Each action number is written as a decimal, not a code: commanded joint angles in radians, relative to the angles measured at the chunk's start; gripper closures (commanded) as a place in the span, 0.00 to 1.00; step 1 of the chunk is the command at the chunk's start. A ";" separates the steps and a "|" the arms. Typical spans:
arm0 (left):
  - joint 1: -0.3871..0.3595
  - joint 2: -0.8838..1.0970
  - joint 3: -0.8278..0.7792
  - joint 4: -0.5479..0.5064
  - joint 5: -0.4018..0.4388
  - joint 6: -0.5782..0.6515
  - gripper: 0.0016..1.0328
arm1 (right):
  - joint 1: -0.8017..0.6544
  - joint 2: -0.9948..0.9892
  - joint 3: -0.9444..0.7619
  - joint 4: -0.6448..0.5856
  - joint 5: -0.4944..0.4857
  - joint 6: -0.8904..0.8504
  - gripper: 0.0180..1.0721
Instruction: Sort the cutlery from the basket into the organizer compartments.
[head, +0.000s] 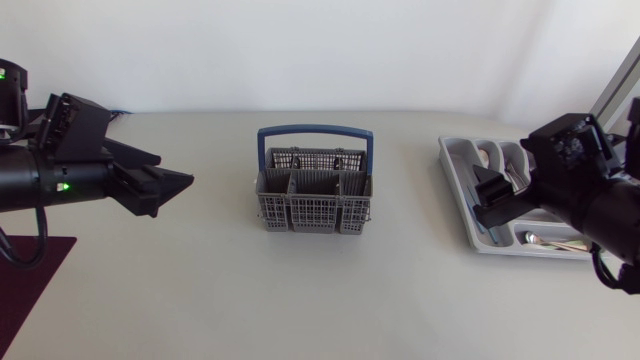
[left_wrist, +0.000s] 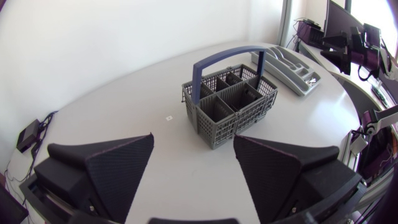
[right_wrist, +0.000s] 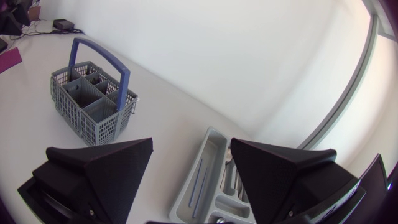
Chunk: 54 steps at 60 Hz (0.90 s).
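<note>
The grey mesh cutlery basket (head: 313, 212) with a blue handle (head: 315, 131) stands mid-table, and no cutlery shows in its compartments. At the right lies the grey organizer (head: 458, 185), with a spoon (head: 533, 238) and other cutlery in its compartments. My left gripper (head: 165, 180) hovers left of the basket, open and empty. In the left wrist view the left gripper (left_wrist: 193, 142) has the basket (left_wrist: 249, 121) ahead of it and the organizer (left_wrist: 292, 65) beyond. My right gripper (head: 493, 198) hangs open over the organizer. In the right wrist view the right gripper (right_wrist: 191, 146) is above the organizer (right_wrist: 208, 174), with the basket (right_wrist: 106, 127) off to one side.
A dark red mat (head: 25, 285) lies at the table's front left corner. A small black box with cables (left_wrist: 28, 137) sits at the far left edge. Bare tabletop surrounds the basket on all sides.
</note>
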 joint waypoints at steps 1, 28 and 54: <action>0.019 -0.034 -0.035 0.007 -0.016 -0.018 0.04 | -0.026 -0.057 -0.030 -0.030 0.015 0.006 0.04; 0.048 -0.310 -0.198 0.105 -0.163 -0.036 0.04 | -0.174 -0.265 -0.087 -0.163 -0.015 0.029 0.04; 0.046 -0.592 -0.400 0.197 -0.237 -0.055 0.04 | -0.227 -0.491 -0.322 -0.025 -0.114 0.213 0.04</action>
